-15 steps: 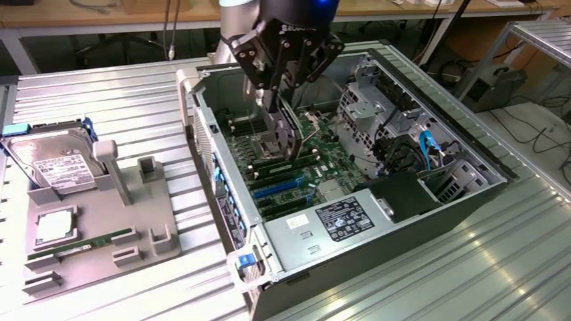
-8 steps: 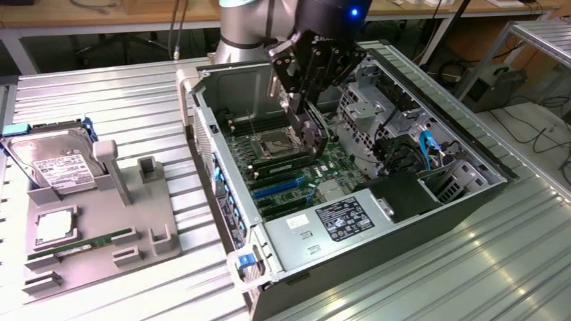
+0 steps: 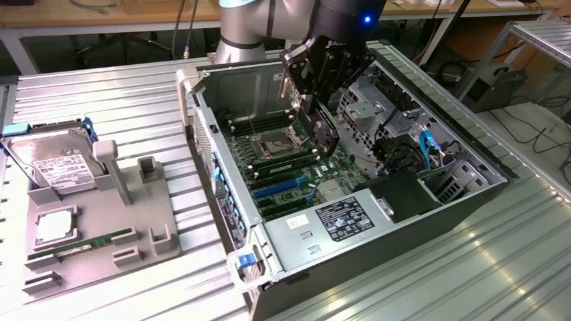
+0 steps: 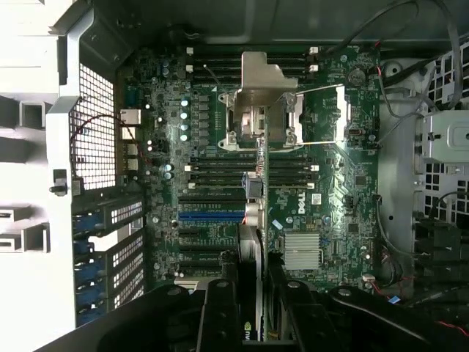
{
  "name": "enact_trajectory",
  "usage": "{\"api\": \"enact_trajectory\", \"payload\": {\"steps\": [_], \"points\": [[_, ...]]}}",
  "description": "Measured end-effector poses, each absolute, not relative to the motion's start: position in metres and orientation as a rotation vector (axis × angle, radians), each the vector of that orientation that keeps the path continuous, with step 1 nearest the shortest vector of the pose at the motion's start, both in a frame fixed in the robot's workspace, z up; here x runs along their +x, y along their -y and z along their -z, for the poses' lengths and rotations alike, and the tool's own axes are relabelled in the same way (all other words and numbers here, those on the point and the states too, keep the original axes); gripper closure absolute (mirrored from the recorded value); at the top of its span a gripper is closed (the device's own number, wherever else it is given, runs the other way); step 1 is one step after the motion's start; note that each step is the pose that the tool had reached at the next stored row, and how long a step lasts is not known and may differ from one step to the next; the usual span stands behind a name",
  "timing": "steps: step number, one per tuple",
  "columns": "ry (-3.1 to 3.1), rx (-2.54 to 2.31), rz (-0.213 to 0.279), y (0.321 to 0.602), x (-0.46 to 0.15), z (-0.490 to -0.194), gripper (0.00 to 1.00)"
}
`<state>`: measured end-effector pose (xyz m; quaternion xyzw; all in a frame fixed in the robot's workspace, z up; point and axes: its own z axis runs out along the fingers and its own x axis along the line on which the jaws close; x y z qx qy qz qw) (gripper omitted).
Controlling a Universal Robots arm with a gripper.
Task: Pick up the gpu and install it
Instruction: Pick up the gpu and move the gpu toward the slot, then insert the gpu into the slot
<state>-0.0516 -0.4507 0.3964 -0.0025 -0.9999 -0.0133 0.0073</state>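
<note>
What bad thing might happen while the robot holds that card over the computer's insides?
1. The gpu hangs from the gripper above the motherboard. If it slips, it may strike the board near the CPU socket.
2. The card looks turned across the blue slot, so pushing down here might scrape parts instead of seating it.

Room light glares off the metal table [image 3: 499, 267] at the exterior view's lower right. The computer case [image 3: 375, 267] interior lies shadowed. From the wrist, the motherboard [image 4: 220, 191] is dim, the gripper [image 4: 251, 297] a black silhouette around the gpu [image 4: 251, 235] and its lit edge.
</note>
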Motion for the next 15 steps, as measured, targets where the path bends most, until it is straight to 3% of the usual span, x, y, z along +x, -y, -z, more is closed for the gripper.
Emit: {"api": "enact_trajectory", "payload": {"steps": [15], "points": [[3.126, 0.086, 0.041, 0.4507, -0.0516, -0.3962, 0.74]]}}
